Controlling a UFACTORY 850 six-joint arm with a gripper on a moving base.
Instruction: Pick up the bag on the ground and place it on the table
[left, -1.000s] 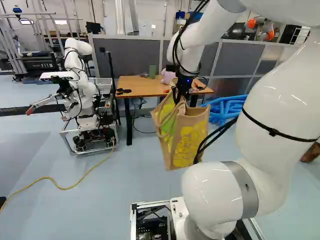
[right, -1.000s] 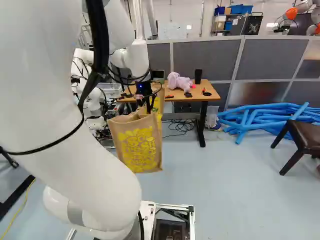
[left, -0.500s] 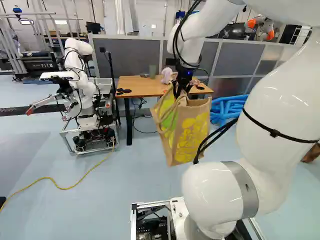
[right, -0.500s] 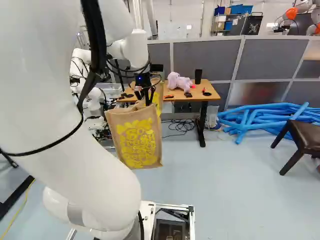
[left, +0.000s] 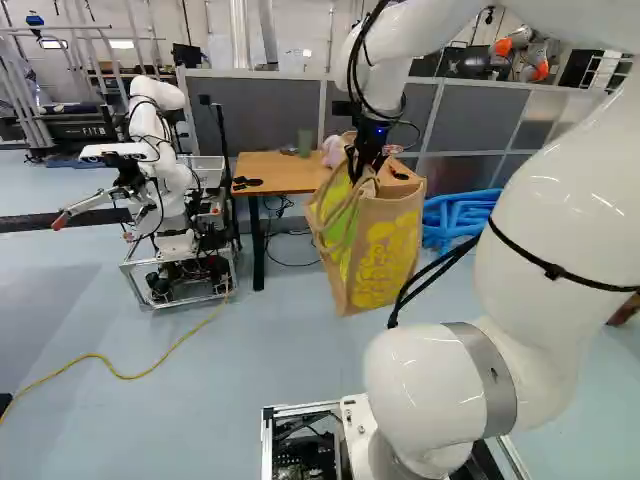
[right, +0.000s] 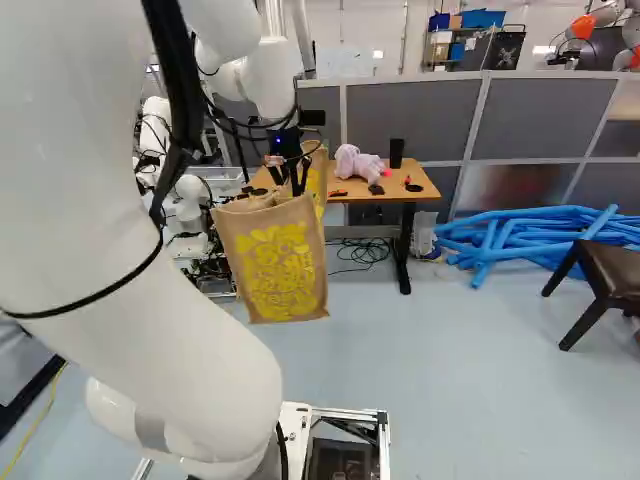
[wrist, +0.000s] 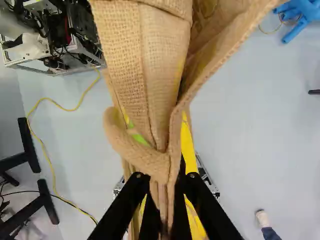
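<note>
Cannot make out the finger pads, hidden in cloth, nor all of the bag (left: 385, 250), cut off in the wrist view. Pinches its gathered top between both fingers of the gripper (right: 298, 188). Dangles it above the floor (left: 250, 370), on the near side of the table (left: 280, 175).

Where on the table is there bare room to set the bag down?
In the left base view, the table is bare between the black items and the pink cloth. Crowded: around that cloth, with small dark things and the black cylinder.
</note>
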